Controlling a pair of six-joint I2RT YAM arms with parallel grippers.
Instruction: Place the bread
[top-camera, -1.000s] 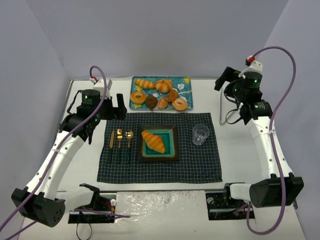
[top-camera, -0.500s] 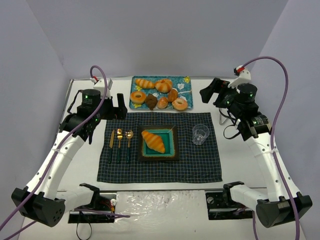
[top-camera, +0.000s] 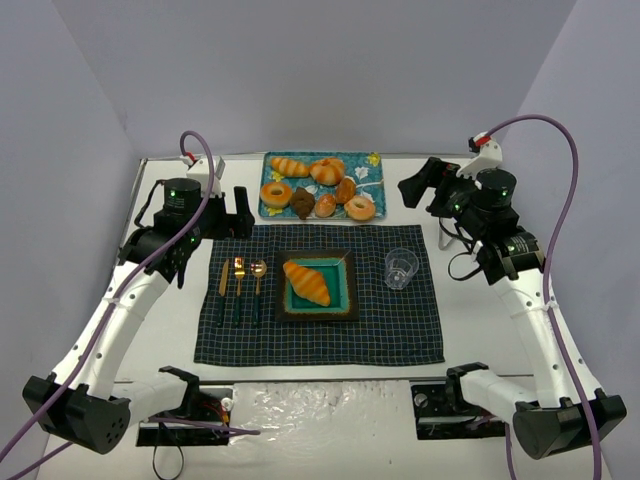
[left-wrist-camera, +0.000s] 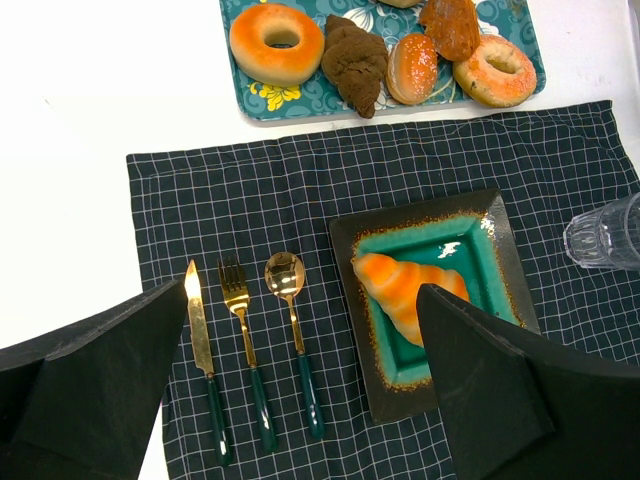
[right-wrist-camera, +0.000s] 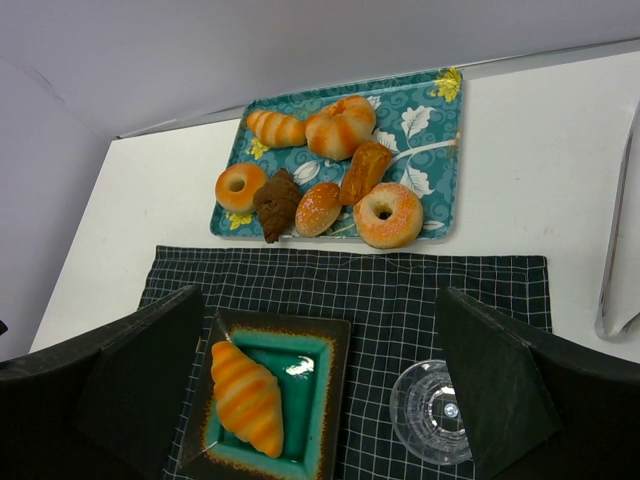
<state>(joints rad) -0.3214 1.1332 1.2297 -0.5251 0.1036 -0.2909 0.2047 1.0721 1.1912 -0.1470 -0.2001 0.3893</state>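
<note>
The bread (top-camera: 307, 283), a golden-orange ridged roll, lies diagonally on the teal plate (top-camera: 350, 288) in the middle of the dark checked placemat (top-camera: 320, 340). No gripper touches it. My left gripper (top-camera: 232, 215) hangs open above the mat's back left corner; in the left wrist view the bread (left-wrist-camera: 405, 295) and plate (left-wrist-camera: 345, 235) lie below and right of the gripper (left-wrist-camera: 302, 290). My right gripper (top-camera: 415, 185) hangs open high at the back right, with nothing in it. The right wrist view looks down past that gripper (right-wrist-camera: 318, 292) at the bread (right-wrist-camera: 246, 397) on the plate (right-wrist-camera: 340, 381).
A blue patterned tray (top-camera: 372, 165) with doughnuts and several other pastries stands behind the mat. A clear glass (top-camera: 401, 269) stands on the mat right of the plate. A gold knife, fork and spoon (top-camera: 240, 290) lie left of the plate. Walls close in the table's sides and back.
My right arm has swung left, turning its gripper toward the tray, then stopped. The bread and the left arm have not moved.
</note>
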